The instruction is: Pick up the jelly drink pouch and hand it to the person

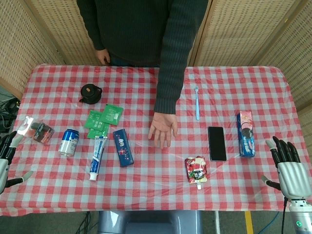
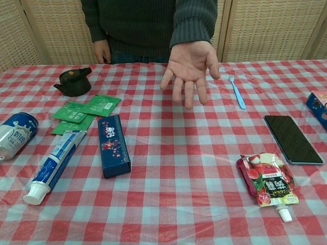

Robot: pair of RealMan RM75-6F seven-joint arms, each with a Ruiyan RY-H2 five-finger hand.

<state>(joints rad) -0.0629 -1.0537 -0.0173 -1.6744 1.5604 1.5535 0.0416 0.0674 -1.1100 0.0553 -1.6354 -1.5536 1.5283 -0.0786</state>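
The jelly drink pouch is red with fruit print and a white spout, lying flat on the checked table near the front, right of centre. The person's open palm is held out above the table's middle. My right hand hovers at the table's right front corner, fingers spread, empty, well to the right of the pouch. At the left edge my left hand also has its fingers apart and holds nothing. Neither hand shows in the chest view.
A black phone and a blue snack box lie between the pouch and my right hand. A blue toothbrush lies further back. On the left are a dark blue box, toothpaste tube, can, green sachets, black teapot.
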